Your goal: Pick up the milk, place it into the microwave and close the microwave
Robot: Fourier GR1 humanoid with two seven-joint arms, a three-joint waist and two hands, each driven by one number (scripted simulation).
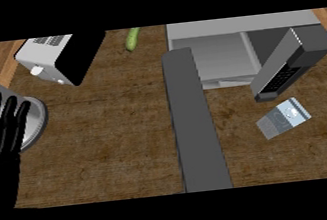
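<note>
no text or label can be read.

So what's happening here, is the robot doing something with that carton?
It is meant to put the milk into the microwave and shut it, but nothing is being handled right now. The milk sits untouched on the counter, just in front of the microwave, whose door stands wide open. Only the left hand shows, resting open at the left edge, far from the milk.
</note>
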